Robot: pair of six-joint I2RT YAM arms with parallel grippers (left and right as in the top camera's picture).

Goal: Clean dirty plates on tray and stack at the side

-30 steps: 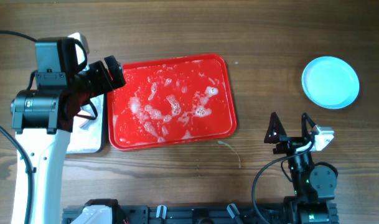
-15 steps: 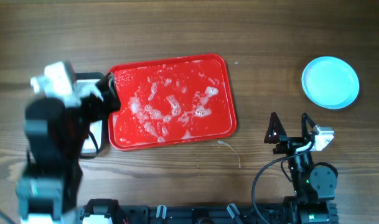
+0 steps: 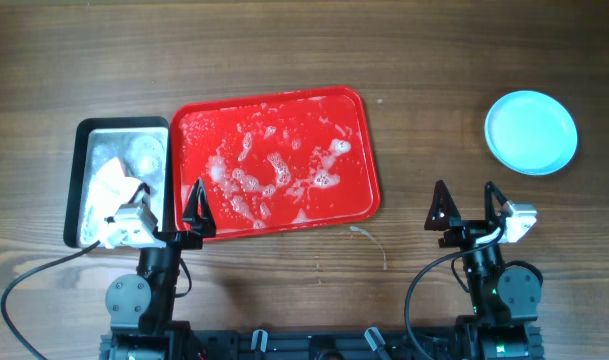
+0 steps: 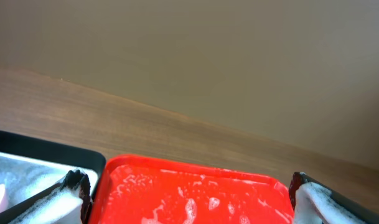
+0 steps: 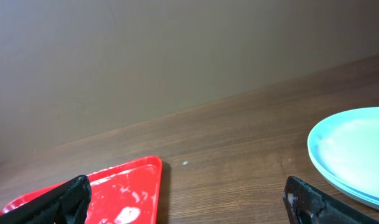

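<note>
Red tray (image 3: pixel 369 150) soapy, plates (image 3: pixel 531 132) stacked right of it; left pincer (image 3: pixel 165 200), right pincer (image 3: pixel 465 200) agape, empty; foamy left fingers (image 4: pixel 77 185) risk slips.

The left gripper (image 3: pixel 162 205) and right gripper (image 3: pixel 466 200) both point forward, jaws spread wide apart

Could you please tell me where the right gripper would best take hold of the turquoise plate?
Probably by the near rim of the turquoise plate, coming from the side of the right gripper. The plate lies flat and shallow on the table, so only its thin raised edge offers a pinch.
</note>
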